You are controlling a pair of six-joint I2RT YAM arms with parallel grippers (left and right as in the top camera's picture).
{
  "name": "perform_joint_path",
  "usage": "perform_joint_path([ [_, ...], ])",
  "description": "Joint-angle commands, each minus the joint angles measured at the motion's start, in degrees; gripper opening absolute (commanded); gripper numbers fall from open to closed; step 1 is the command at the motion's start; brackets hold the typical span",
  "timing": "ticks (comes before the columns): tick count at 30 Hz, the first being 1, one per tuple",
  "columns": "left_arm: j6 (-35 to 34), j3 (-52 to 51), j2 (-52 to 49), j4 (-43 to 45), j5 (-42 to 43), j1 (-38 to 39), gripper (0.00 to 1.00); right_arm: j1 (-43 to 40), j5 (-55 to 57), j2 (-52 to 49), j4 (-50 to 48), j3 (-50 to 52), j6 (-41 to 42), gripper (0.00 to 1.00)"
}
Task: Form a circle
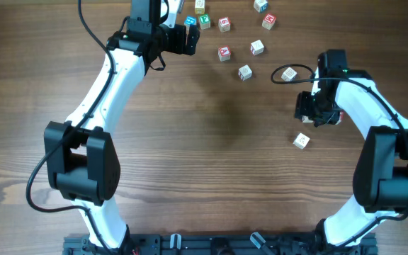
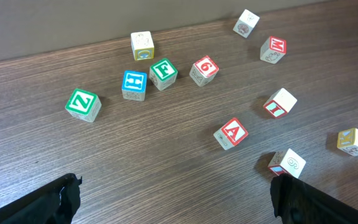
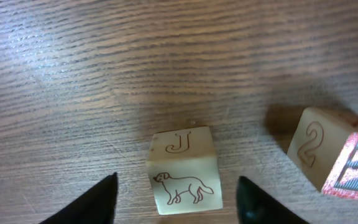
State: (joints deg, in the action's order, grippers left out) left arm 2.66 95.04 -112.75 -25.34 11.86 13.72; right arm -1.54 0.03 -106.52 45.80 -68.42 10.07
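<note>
Small pale wooden letter cubes lie scattered at the far side of the table, not in a circle. In the left wrist view I see green Z (image 2: pixel 82 104), blue H (image 2: pixel 133 84), green F (image 2: pixel 163 73), red 6 (image 2: pixel 204 70) and red A (image 2: pixel 231 133). My left gripper (image 2: pixel 179 205) (image 1: pixel 192 40) is wide open over bare wood, short of these cubes. My right gripper (image 3: pixel 178 180) (image 1: pixel 309 108) straddles a J cube with a dog drawing (image 3: pixel 183 168). Its jaws are open, with a gap on each side.
A cube marked 2 (image 3: pixel 319 152) sits just right of the J cube. Another cube (image 2: pixel 286 163) lies close to my left gripper's right finger. In the overhead view, single cubes lie at the right (image 1: pixel 289 74) and nearer the front (image 1: pixel 301 140).
</note>
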Motion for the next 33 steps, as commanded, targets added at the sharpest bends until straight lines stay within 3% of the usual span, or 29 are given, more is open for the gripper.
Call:
perform_joint_path([
  [1, -0.15, -0.28, -0.50, -0.02, -0.15, -0.24, 1.00, 0.09, -0.04, -1.03, 0.17, 0.31, 4.26, 0.53],
  [20, -0.15, -0.28, -0.50, -0.04, -0.15, -0.24, 1.00, 0.09, 2.64, -1.03, 0.37, 0.31, 13.20, 0.36],
  [33, -0.15, -0.28, -0.50, -0.02, -0.15, -0.24, 1.00, 0.09, 4.70, -1.03, -1.31, 0.31, 22.80, 0.32],
])
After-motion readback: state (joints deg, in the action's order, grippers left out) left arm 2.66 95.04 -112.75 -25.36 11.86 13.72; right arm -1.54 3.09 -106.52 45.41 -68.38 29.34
